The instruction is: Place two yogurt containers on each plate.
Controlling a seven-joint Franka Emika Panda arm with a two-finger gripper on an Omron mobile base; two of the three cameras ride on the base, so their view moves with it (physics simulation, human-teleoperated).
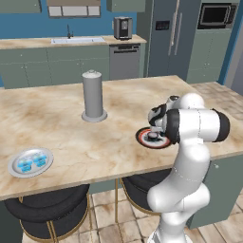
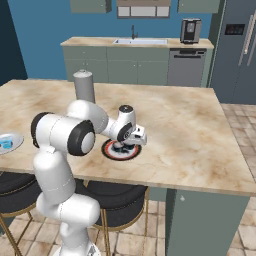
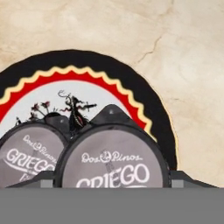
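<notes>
The black plate (image 3: 148, 109) with a red rim lies on the island counter, and my gripper (image 3: 113, 179) is low over it. A dark yogurt container (image 3: 113, 159) with a grey "Griego" lid sits between my fingers (image 3: 46, 179), which press on its two sides. A second dark container (image 3: 26, 153) stands on the plate right beside it. From the base, the gripper (image 1: 154, 135) and arm cover much of this plate (image 1: 142, 137). Far to the left, the silver-grey plate (image 1: 14, 170) carries both light blue containers (image 1: 26, 164) (image 1: 41, 160).
A tall grey canister (image 1: 93, 95) with a knob stands mid-counter behind the plates. The black plate (image 2: 107, 151) lies close to the counter's front edge. Black stools (image 1: 47, 206) sit under the counter. Sink and cabinets line the back wall.
</notes>
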